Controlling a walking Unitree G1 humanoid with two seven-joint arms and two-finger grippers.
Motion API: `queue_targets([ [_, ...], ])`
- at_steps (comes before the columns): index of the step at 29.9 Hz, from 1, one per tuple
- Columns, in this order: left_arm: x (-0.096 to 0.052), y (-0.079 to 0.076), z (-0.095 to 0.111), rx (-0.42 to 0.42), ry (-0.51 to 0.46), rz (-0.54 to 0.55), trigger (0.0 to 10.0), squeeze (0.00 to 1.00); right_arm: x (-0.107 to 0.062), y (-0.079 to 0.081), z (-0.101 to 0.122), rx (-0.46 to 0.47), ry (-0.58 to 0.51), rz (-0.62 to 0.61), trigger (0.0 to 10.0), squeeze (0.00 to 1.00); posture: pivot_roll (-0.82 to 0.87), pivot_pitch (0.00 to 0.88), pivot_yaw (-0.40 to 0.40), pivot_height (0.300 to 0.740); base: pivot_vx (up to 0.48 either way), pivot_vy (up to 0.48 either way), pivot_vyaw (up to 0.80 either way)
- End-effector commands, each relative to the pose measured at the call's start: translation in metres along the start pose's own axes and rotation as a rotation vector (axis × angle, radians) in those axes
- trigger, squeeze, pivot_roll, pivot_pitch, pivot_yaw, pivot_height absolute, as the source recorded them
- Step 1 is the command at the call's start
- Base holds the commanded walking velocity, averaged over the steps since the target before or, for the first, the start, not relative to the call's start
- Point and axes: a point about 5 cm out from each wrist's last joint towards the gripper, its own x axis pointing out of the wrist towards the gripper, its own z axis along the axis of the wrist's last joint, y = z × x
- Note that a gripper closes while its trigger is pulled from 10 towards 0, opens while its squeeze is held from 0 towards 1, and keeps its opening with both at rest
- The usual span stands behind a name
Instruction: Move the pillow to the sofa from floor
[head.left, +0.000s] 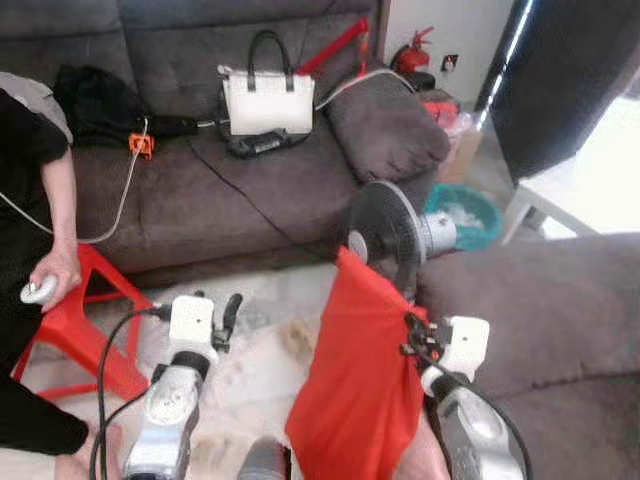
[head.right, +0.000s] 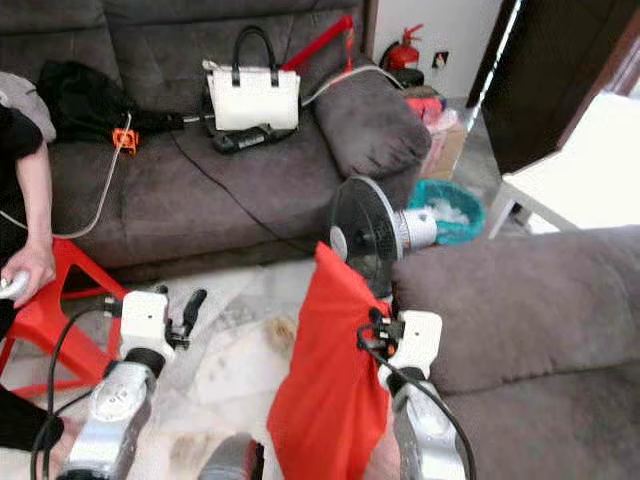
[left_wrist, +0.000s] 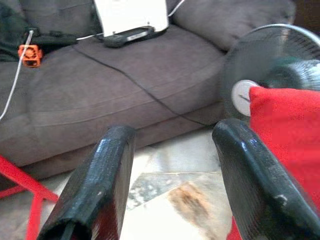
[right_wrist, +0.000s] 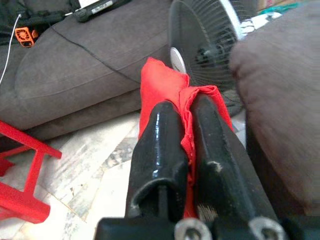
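One red pillow (head.left: 355, 380) is held clear of the floor, hanging limp from the right gripper (right_wrist: 186, 125), whose fingers are pinched tight on a fold of its fabric. The left gripper (left_wrist: 172, 180) is parted wide and empty, at about 9 o'clock of the pillow. The load is best carried toward 3 o'clock – lifted above the seat edge of the grey sofa (head.left: 250, 190) and kept clear of the one standing fan (head.left: 385, 235) just behind it – before release. One white handbag (head.left: 266, 100) and one red stool (head.left: 85, 320) are counted
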Motion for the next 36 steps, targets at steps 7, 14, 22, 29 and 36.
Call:
queue_targets([
  [7,-0.0021,0.0021,0.0,0.013,0.01,0.007,10.0,0.0,0.0045,-0.0033,0.0212,-0.019,-0.113,-0.008,10.0,0.0,0.14,0.003,-0.031,0.684,-0.183,0.0,0.0],
  [14,-0.0019,0.0016,0.0007,0.016,0.011,0.01,10.0,0.0,0.005,-0.0041,0.0211,-0.021,-0.115,-0.012,10.0,0.0,0.14,0.003,-0.031,0.715,0.0,0.0,0.0],
  [22,-0.0022,0.0004,0.002,0.016,0.011,0.01,10.0,0.0,0.0051,-0.0056,0.0215,-0.023,-0.116,-0.018,10.0,0.0,0.14,0.002,-0.034,0.74,0.0,0.0,0.0],
  [29,-0.0019,0.0,0.0023,0.019,0.01,0.01,10.0,0.0,0.006,-0.0056,0.0218,-0.022,-0.116,-0.019,10.0,0.0,0.14,0.001,-0.035,0.74,0.0,0.0,0.0],
  [36,-0.0018,-0.0001,0.0026,0.021,0.012,0.008,10.0,0.0,0.0074,-0.0042,0.0221,-0.019,-0.118,-0.014,10.0,0.0,0.14,0.0,-0.033,0.74,0.0,0.0,0.0],
])
